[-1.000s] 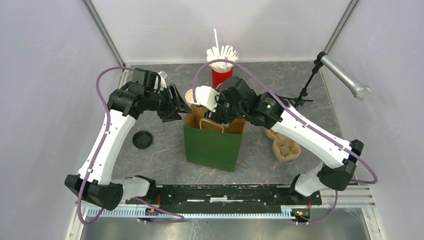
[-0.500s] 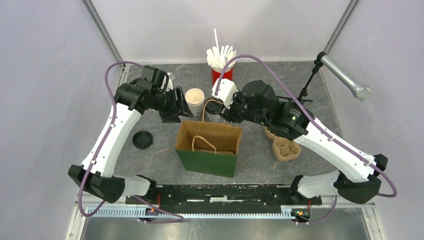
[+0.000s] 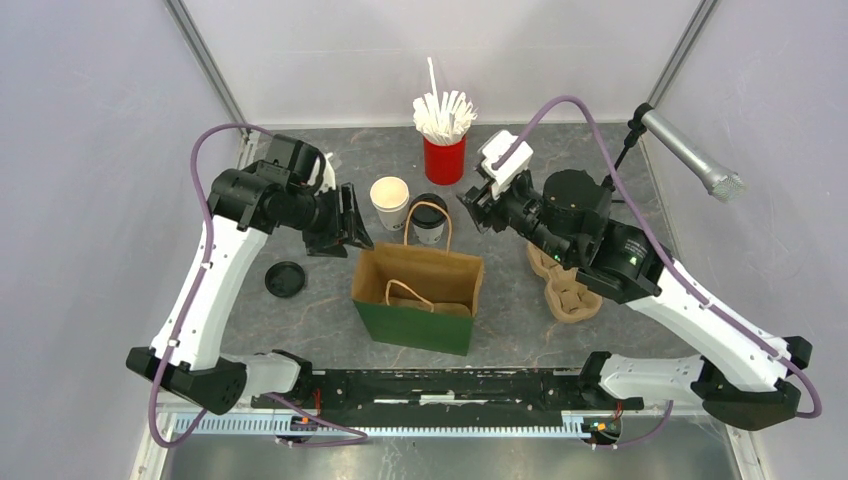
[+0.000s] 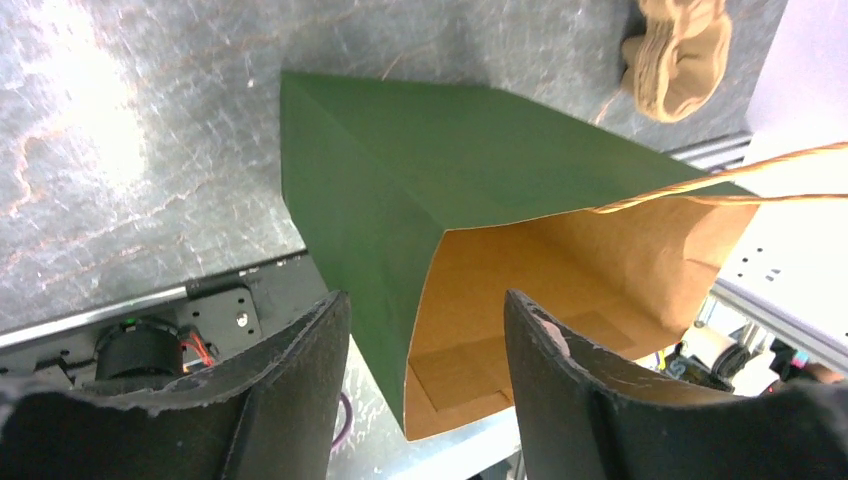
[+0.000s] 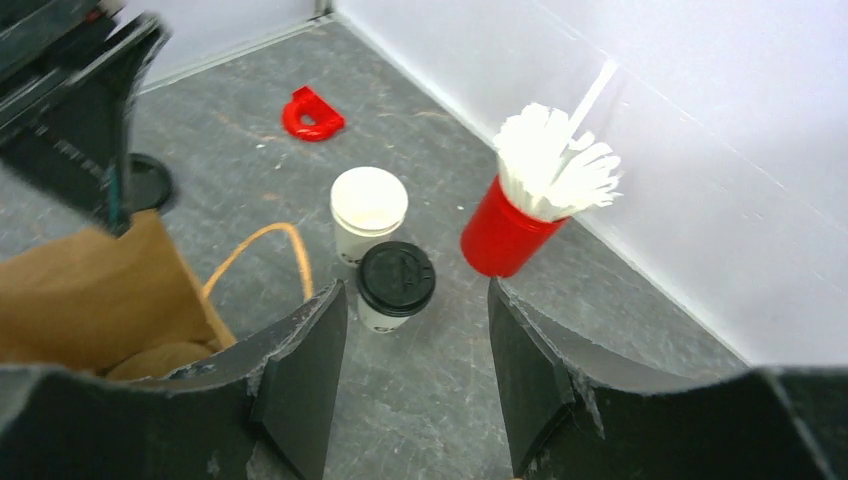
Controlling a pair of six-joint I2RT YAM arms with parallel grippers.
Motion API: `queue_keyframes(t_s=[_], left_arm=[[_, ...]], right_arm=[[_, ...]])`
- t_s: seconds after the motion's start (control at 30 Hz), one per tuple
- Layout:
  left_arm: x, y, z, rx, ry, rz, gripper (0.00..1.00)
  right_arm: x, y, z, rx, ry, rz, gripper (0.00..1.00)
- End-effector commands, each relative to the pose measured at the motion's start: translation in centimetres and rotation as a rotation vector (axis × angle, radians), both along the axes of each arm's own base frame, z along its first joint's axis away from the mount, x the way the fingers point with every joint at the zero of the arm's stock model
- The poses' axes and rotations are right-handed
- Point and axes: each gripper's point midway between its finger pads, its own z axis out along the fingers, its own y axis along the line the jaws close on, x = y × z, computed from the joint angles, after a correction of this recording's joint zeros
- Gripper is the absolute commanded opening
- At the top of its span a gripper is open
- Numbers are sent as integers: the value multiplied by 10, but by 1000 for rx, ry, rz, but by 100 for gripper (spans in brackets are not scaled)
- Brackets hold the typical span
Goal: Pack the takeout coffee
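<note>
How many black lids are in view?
2. One caps the takeout coffee behind the green bag; one loose lid lies left of the bag. More could hide inside the bag.

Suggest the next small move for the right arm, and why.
Probably lower the open right claw around the takeout coffee: the lidded cup stands on the table behind the open bag, framed between the claw's fingers, not yet gripped.

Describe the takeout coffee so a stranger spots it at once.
Start at the green paper bag standing open mid-table. Just behind it, toward the red cup of straws, two small white cups stand side by side. The takeout coffee is the right-hand one in the top view, capped with a black lid; the lidless cup beside it is open on top.
</note>
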Motion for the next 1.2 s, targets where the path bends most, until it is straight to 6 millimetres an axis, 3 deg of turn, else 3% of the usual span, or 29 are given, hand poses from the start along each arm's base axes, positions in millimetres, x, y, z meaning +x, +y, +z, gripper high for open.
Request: queue_keyframes(t_s=[0.0, 0.07, 0.13, 0.27, 0.47, 0.6, 0.77, 0.87, 0.97, 1.17], left_arm=[[-16, -2, -9, -15, 28, -75, 62], [-15, -2, -13, -12, 28, -66, 60], [-15, -1, -17, -5, 39, -56, 50], [-17, 7, -27, 45, 79, -21, 23], [-17, 44, -17, 234, 54, 61, 6], [-18, 62, -10, 315, 35, 97, 2], [-23, 63, -14, 312, 52, 117, 3], [-26, 66, -20, 322, 73, 128, 6], [-23, 76, -21, 357, 63, 150, 7], [-23, 93, -28, 432, 57, 168, 9]], right_arm=[[18, -22, 12, 86, -30, -187, 61], [24, -34, 8, 108, -16, -275, 61], [30, -46, 3, 128, 5, -369, 61], [37, -45, -6, 126, 20, -399, 62], [61, -43, -31, 161, 98, -404, 64], [81, -40, -53, 169, 162, -376, 63], [103, -23, -88, 133, 264, -319, 64], [108, 0, -112, 96, 331, -231, 71], [113, 22, -134, 67, 398, -162, 87], [134, 49, -159, 34, 455, -135, 92]])
